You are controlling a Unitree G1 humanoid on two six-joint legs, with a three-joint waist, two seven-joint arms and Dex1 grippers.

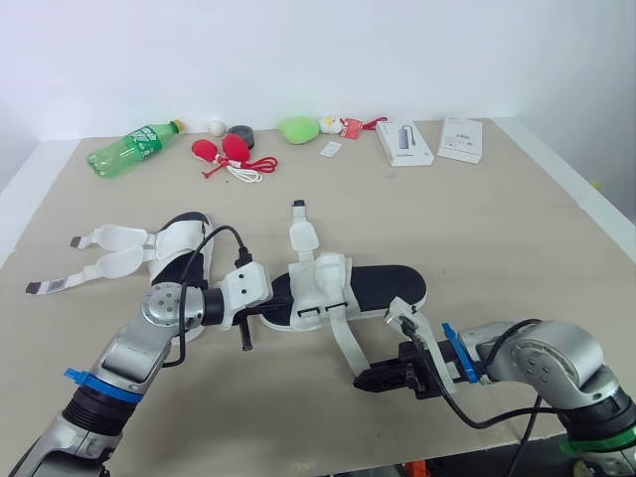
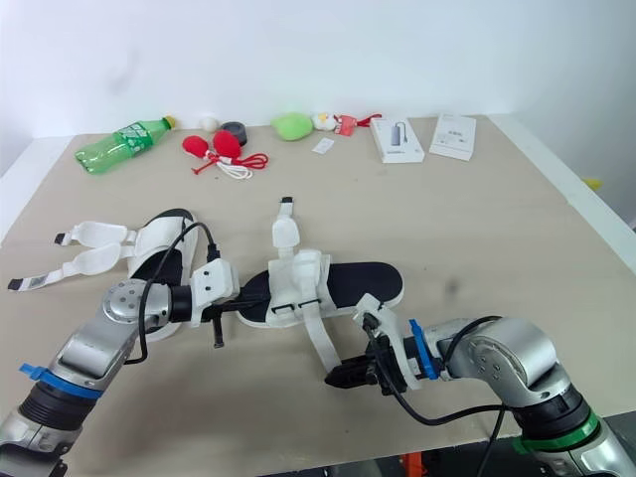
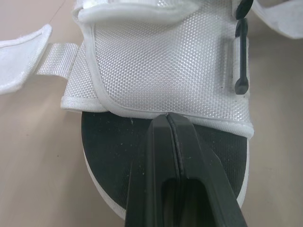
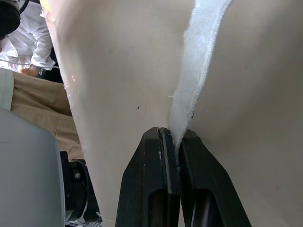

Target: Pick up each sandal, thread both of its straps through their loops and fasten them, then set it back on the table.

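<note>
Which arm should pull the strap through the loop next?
Right: the right gripper pinches the loose strap of the sandal, while the left gripper sits shut over the footbed.

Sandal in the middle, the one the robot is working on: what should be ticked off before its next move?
1. Right tool shut on the near strap: ok.
2. Left tool steadying the middle sandal: cannot tell; its fingers are shut at the edge of the upper.
3. Near strap through its loop: cannot tell.
4. Far strap fastened: not ok, it lies open on the table.
5. Other sandal done: not ok, straps spread loose.
</note>
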